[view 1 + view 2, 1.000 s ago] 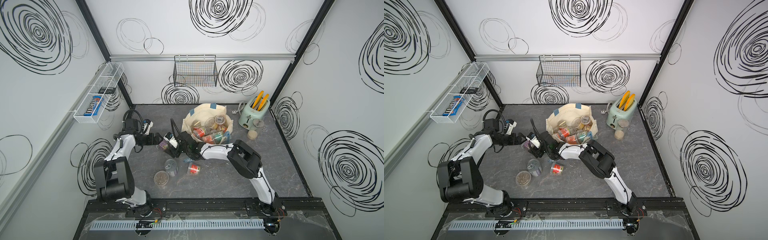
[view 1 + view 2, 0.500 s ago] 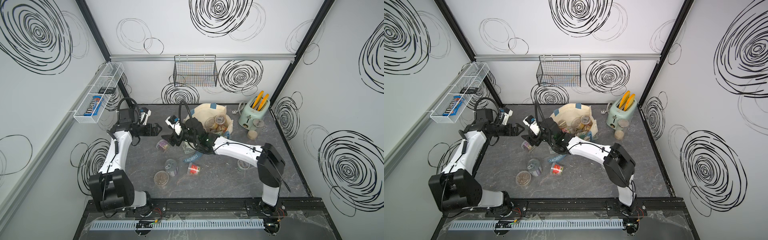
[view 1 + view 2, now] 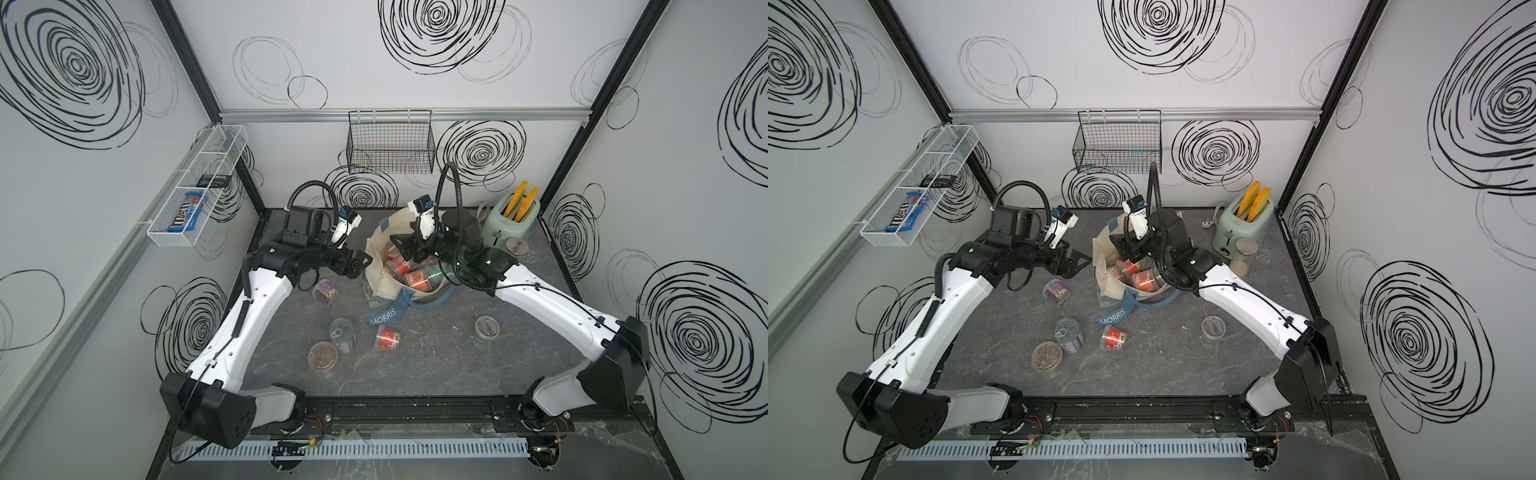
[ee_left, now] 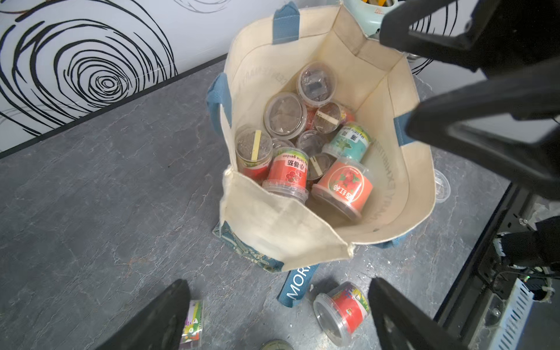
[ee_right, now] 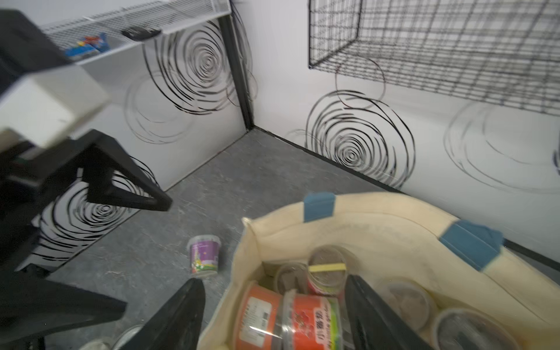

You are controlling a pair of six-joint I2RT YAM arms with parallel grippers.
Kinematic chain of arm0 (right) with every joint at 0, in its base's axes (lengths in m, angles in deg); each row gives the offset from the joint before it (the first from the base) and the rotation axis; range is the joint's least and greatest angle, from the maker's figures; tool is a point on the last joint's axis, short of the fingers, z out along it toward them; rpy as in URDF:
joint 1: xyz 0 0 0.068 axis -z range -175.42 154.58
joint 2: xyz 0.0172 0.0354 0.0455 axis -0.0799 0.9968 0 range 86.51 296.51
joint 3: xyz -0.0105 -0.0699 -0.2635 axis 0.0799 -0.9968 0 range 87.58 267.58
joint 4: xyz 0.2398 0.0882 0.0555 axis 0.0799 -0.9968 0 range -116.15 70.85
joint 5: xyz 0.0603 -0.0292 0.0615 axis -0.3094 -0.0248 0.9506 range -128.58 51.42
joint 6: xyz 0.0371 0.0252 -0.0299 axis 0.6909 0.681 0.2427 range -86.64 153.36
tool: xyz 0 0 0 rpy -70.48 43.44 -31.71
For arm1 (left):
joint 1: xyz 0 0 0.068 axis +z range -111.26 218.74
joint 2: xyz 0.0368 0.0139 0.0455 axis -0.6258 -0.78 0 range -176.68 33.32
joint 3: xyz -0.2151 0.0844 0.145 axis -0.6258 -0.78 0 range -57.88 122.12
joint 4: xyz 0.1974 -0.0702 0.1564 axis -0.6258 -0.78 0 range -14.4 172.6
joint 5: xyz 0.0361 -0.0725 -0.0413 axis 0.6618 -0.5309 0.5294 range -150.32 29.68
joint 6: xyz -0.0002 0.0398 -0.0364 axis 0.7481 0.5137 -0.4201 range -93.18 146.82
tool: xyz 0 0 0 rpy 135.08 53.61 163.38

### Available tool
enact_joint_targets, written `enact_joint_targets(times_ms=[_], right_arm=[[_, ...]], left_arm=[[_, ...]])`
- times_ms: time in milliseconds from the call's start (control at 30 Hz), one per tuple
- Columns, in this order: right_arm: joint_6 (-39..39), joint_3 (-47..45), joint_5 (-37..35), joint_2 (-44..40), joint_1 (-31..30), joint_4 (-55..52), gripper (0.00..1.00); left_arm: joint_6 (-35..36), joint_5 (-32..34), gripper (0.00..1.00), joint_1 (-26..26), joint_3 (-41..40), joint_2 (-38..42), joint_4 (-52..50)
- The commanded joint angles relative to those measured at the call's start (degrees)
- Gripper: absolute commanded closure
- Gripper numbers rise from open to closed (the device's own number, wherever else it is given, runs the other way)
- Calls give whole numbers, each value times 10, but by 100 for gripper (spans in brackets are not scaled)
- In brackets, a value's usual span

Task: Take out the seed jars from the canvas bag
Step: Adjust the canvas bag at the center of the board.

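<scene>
Since the earlier frame my right claw has swung back over the canvas bag, far centre. Both it and the left claw gape empty. Heaped inside, the seed jars look light, rigid and slick, so I'd pinch one across its labelled wall.

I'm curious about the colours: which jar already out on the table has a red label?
The jar lying on its side beside the blue MORRIS strap; the other loose jars show purple labels or just their tops.
</scene>
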Motion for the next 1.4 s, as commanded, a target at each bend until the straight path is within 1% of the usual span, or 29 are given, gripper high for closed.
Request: enact_joint_targets(times_ms=[0, 100, 133, 200, 267, 400, 433, 500, 600, 733, 800, 967, 1100, 1233, 1267, 1300, 1367], right_arm=[[31, 23, 2, 15, 21, -106, 23], [62, 72, 8, 42, 45, -183, 23], [65, 93, 3, 51, 49, -215, 22], [60, 141, -24, 69, 55, -296, 22], [54, 185, -71, 79, 57, -369, 21], [43, 238, -121, 77, 68, -443, 19], [49, 246, -135, 76, 73, -457, 19], [70, 252, -151, 73, 78, -474, 19], [139, 239, -173, 62, 80, -483, 18], [250, 194, -180, 38, 89, -477, 17], [275, 169, -178, 30, 102, -468, 17], [307, 93, -85, 9, 136, -411, 20], [325, 42, -76, -1, 148, -359, 26], [322, 29, -67, 13, 168, -326, 35], [317, 30, -69, 18, 170, -321, 35], [314, 34, -71, 22, 173, -318, 38], [295, 38, -70, 28, 176, -304, 55]], left_arm=[[-19, 65, 4, -32, 16, -30, 29], [-6, 116, 4, -67, 39, -55, 32], [3, 121, 4, -76, 50, -61, 30], [29, 112, 4, -91, 73, -74, 21], [30, 124, 4, -102, 82, -84, 28], [-20, 171, 4, -98, 82, -99, 57], [-24, 173, 4, -94, 81, -101, 64], [-10, 152, 4, -83, 83, -104, 73], [28, 121, 4, -68, 100, -114, 94], [39, 128, 4, -57, 125, -147, 118], [40, 123, 4, -50, 132, -165, 127], [45, 95, 4, -40, 154, -212, 125], [30, 60, 4, -30, 155, -240, 135], [23, 39, 3, -29, 167, -273, 121], [24, 34, 10, -28, 175, -281, 110], [25, 29, 19, -28, 187, -291, 95], [19, 25, 43, -27, 210, -308, 66]])
